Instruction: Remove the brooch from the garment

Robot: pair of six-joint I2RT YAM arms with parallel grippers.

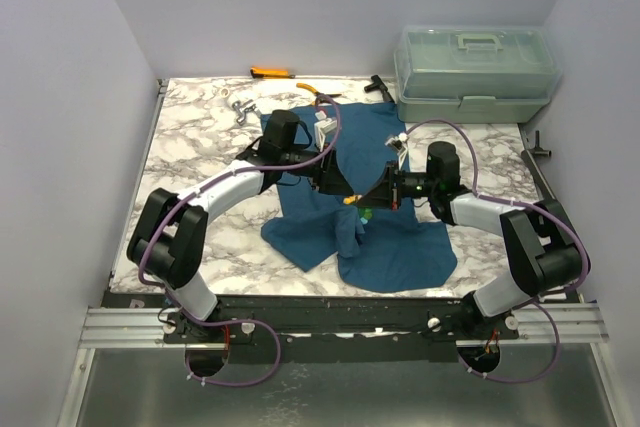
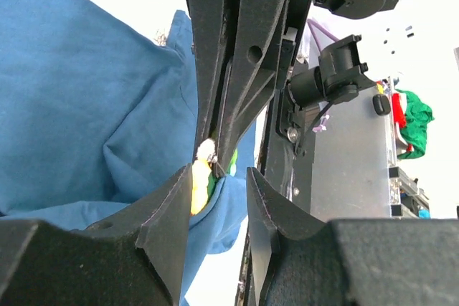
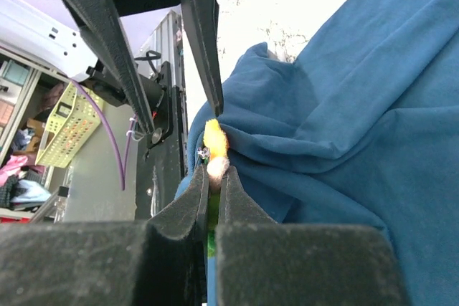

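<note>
right pincer (image 3: 213,174) clamped on brooch (image 3: 214,138), left pincer (image 2: 216,177) part-open astride garment (image 3: 344,105) fold, lidded box (image 1: 475,77) behind, contents unclear

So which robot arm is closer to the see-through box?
Right. The right arm reaches in just in front of the box; the left arm is across the shirt, further left.

The garment (image 1: 400,247) is soft matt cloth, the table (image 1: 200,137) glossy marble-patterned, the box (image 1: 475,72) translucent plastic.
</note>
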